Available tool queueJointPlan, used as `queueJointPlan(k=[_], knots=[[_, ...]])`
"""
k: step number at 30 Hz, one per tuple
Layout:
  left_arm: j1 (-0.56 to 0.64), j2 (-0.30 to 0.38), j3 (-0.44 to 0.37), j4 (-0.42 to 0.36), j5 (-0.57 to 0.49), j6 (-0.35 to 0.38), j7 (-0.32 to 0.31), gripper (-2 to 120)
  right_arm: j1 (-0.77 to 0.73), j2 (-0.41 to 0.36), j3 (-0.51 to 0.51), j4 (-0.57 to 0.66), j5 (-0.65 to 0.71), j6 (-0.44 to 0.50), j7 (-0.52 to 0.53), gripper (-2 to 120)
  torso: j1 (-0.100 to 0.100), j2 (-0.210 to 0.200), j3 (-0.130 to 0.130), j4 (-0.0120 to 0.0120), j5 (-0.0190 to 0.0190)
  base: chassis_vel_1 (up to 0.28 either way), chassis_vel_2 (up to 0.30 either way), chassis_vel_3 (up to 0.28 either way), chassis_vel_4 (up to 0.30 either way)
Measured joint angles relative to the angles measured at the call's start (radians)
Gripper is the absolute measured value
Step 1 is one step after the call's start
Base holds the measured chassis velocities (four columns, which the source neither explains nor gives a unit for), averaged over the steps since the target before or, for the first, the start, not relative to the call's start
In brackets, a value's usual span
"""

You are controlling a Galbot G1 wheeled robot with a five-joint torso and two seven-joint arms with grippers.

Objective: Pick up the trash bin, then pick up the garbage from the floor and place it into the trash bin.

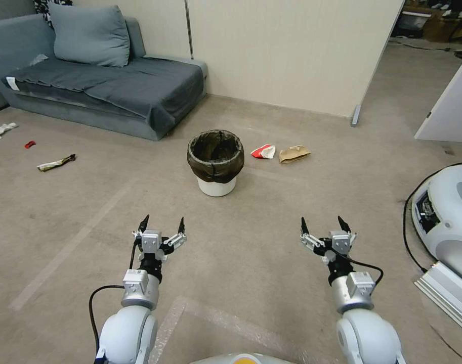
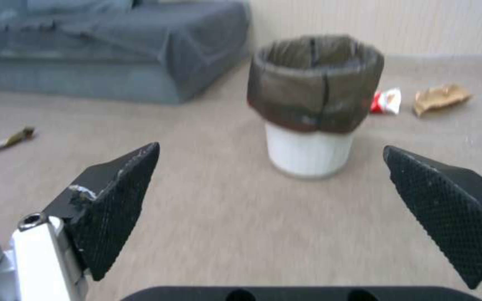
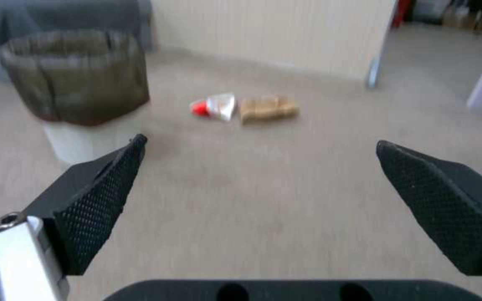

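Round white plastic trash bin point(image 1: 216, 163), dark-bagged, upright at 12 o'clock | left gripper point(image 1: 163, 224), right gripper point(image 1: 322, 225): fingers apart, well short, apparently staged for approach | red-white carton point(image 1: 263, 151) at bin's 3 o'clock.

I see beige carpet point(image 1: 271, 242) carrying the trash bin point(image 1: 216, 163) upright; just right of it lie a red-and-white carton point(image 1: 263, 151) and brown paper bag point(image 1: 293, 153). Far left: wrapper point(image 1: 56, 162), red scrap point(image 1: 30, 144), white tissue point(image 1: 0, 131).

My pincer fingertips point(image 2: 115, 205) are black with a fine mesh texture. The trash bin point(image 1: 216, 186) is white, its bag dark brown. The carton point(image 1: 263, 151) is red-and-white; the sofa point(image 1: 139, 86) grey-blue.
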Motion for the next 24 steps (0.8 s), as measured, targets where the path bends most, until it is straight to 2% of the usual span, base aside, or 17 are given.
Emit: queueJointPlan(k=[1, 2, 3, 4, 6, 8, 10, 24], knots=[[0.046, 0.004, -0.006, -0.036, -0.005, 0.021, -0.008, 100, -0.023, 0.007, 0.001, 0.016, 0.000, 0.005, 0.004, 100, 0.000, 0.000, 0.000, 0.0006, 0.0012, 0.000, 0.000, 0.000, 0.000], [0.091, 0.008, -0.012, -0.073, -0.010, 0.043, -0.015, 100, -0.056, 0.018, 0.004, 0.035, 0.000, 0.011, 0.011, 100, 0.000, 0.000, 0.000, 0.0002, -0.0003, 0.000, 0.000, 0.000, 0.000], [0.091, 0.008, -0.012, -0.073, -0.010, 0.043, -0.015, 100, -0.056, 0.018, 0.004, 0.035, 0.000, 0.011, 0.011, 100, 0.000, 0.000, 0.000, 0.0002, -0.0003, 0.000, 0.000, 0.000, 0.000], [0.147, 0.013, -0.019, -0.118, -0.017, 0.069, -0.024, 100, -0.110, 0.033, 0.008, 0.066, 0.000, 0.021, 0.021, 100, 0.000, 0.000, 0.000, 0.0002, 0.0006, 0.000, 0.000, 0.000, 0.000], [0.223, 0.020, -0.027, -0.178, -0.026, 0.104, -0.036, 100, -0.180, 0.053, 0.015, 0.105, 0.000, 0.034, 0.035, 100, 0.000, 0.000, 0.000, -0.0001, -0.0001, 0.000, 0.000, 0.000, 0.000], [0.253, 0.023, -0.030, -0.200, -0.030, 0.117, -0.041, 100, -0.220, 0.065, 0.018, 0.128, 0.000, 0.041, 0.043, 100, 0.000, 0.000, 0.000, 0.0002, 0.0009, 0.000, 0.000, 0.000, 0.000], [0.270, 0.024, -0.030, -0.210, -0.034, 0.122, -0.041, 100, -0.252, 0.074, 0.021, 0.145, 0.001, 0.047, 0.049, 100, 0.000, 0.000, 0.000, -0.0003, -0.0004, 0.000, 0.000, 0.000, 0.000], [0.268, 0.025, -0.031, -0.205, -0.036, 0.122, -0.041, 100, -0.258, 0.079, 0.019, 0.155, -0.017, 0.019, 0.044, 100, 0.000, 0.000, 0.000, 0.0000, 0.0003, 0.000, 0.000, 0.000, 0.000]])
